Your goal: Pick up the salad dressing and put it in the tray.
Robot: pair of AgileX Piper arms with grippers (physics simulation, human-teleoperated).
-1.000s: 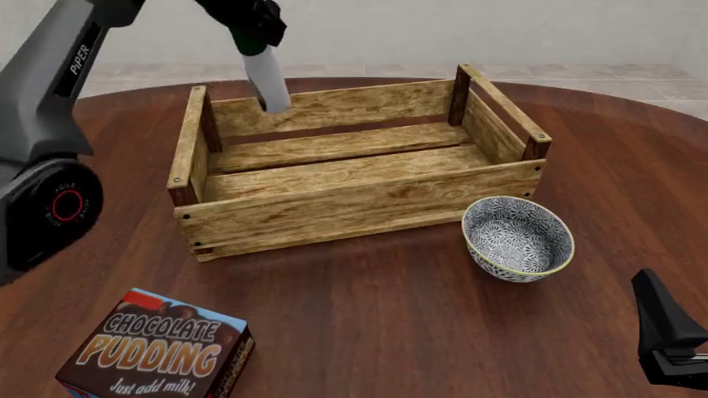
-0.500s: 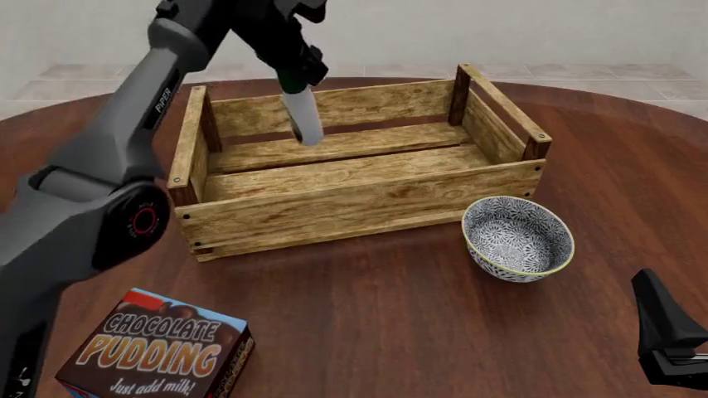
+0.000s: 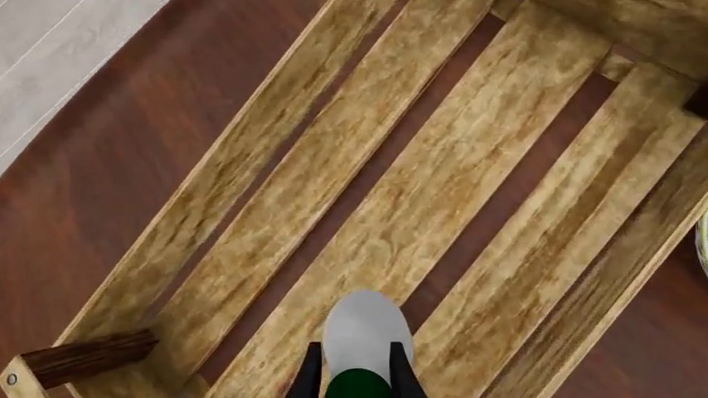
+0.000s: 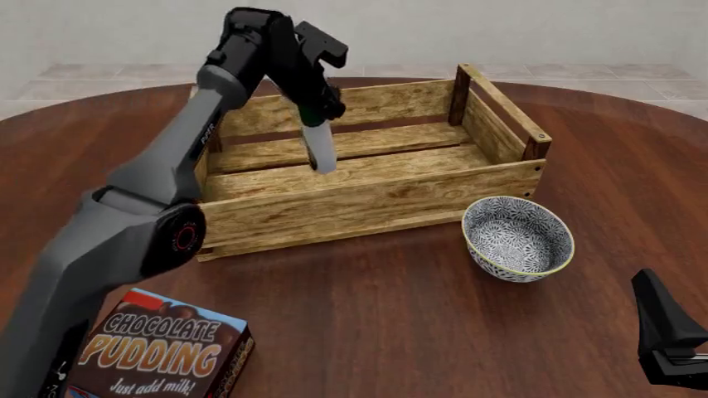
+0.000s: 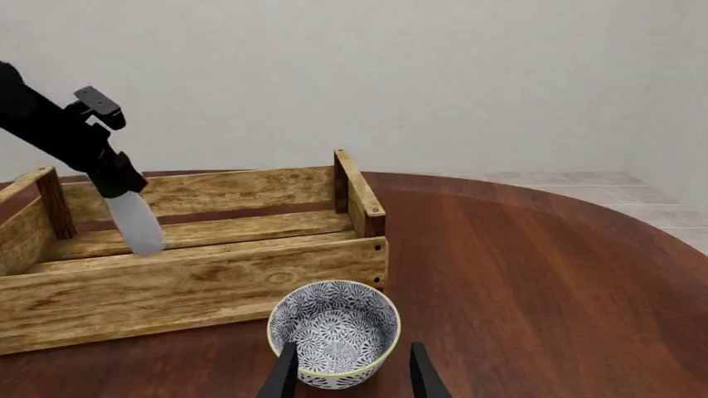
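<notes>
The salad dressing (image 4: pixel 321 151) is clamped in the left gripper (image 4: pixel 317 112) over the tray (image 4: pixel 366 207); the right gripper's (image 5: pixel 350 373) fingers are held apart.

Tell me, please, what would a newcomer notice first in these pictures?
First, the left gripper holding the salad dressing cap-up over the inside of the tray, mid-table. Next, the patterned bowl right of the tray's near wall, and the pudding box at the near left.

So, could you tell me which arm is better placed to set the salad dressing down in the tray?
Left: its pincer holds the salad dressing over the tray; the right pincer idles by the bowl.
</notes>
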